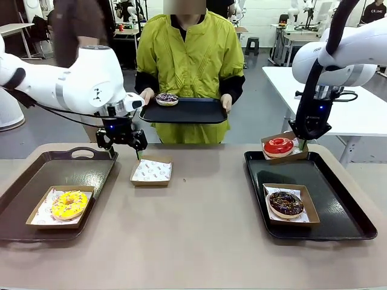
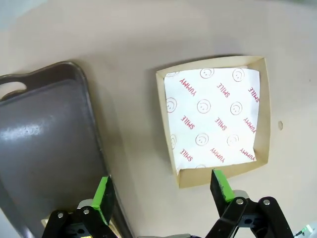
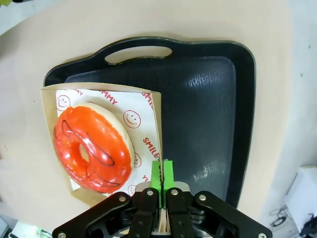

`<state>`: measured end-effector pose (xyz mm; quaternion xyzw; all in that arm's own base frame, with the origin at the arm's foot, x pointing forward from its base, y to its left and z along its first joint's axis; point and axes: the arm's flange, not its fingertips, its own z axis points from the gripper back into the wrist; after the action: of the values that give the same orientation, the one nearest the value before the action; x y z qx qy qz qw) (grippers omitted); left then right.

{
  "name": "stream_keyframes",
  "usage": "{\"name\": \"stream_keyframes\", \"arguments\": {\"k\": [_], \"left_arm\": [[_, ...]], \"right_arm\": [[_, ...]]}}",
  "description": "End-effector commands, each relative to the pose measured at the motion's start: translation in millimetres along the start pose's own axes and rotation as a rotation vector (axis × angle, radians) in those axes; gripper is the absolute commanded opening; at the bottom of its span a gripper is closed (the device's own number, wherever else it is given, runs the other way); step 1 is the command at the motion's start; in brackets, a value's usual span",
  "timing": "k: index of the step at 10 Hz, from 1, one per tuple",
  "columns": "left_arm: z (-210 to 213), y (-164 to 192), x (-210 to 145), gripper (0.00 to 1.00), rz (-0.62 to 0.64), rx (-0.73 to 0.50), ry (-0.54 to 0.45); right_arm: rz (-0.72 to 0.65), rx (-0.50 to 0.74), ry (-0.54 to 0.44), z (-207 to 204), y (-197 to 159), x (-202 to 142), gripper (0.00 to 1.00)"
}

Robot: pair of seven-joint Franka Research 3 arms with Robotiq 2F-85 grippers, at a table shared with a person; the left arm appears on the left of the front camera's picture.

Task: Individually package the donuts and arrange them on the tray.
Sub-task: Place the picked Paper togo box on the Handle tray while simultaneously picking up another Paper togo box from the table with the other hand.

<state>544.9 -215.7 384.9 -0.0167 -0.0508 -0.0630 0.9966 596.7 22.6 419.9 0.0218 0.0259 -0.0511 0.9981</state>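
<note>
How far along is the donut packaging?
Done: yellow frosted donut boxed on the left tray; dark sprinkled donut boxed on the right tray. In hand: shut right claw grips the cardboard box holding the glossy red donut. Left: the person's sprinkled donut, the empty paper-lined box.

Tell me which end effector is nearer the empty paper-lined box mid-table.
Left. The left end effector hangs open just above one edge of the empty box. The right end effector is shut on the rim of the red donut box at the right tray, well away.
</note>
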Motion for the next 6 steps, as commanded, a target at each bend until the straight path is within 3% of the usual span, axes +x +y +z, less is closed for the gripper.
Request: {"name": "stream_keyframes", "arguments": {"k": [1,2,3,6], "left_arm": [[-3.6,-4.8,3.0,1.00,-0.006,-0.051,0.004],[3.0,2.4,-2.7,1.00,-0.014,-0.130,0.030],[-7.1,-3.3,1.1,1.00,0.000,-0.014,0.008],[-7.1,-3.3,1.1,1.00,0.000,-0.014,0.008]], "right_arm": [[0.007,0.013,-0.003,1.2,-1.4,0.6,0.02],[0.007,0.013,-0.003,1.2,-1.4,0.6,0.02],[0.007,0.013,-0.003,1.2,-1.4,0.6,0.02],[0.007,0.013,-0.003,1.2,-1.4,0.6,0.02]]}}
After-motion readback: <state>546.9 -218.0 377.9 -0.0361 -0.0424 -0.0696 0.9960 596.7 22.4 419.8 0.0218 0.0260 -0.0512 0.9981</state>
